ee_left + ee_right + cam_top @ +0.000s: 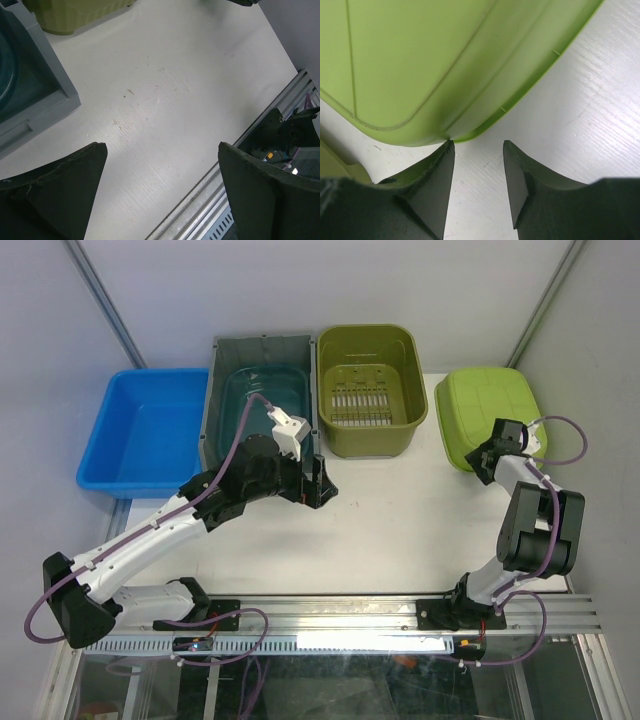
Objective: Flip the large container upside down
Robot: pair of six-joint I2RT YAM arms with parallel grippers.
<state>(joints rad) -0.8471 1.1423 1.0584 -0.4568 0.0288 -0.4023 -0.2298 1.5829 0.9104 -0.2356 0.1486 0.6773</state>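
The large grey container (262, 348) stands upright at the back of the table with a teal tub (262, 405) inside it. Its front corner shows in the left wrist view (42, 97). My left gripper (320, 485) is open and empty just in front of the container's near right corner; in the left wrist view (162, 146) its jaws stand wide apart over bare table. My right gripper (484, 456) is open at the near edge of an upside-down light green tub (488, 405). In the right wrist view (478, 144) one fingertip (445, 155) touches that tub's rim (485, 125).
An olive green basket (367, 390) stands upright right of the grey container and shows in the left wrist view (75, 17). A blue tub (145, 430) sits at the left. The aluminium rail (340, 615) runs along the near table edge.
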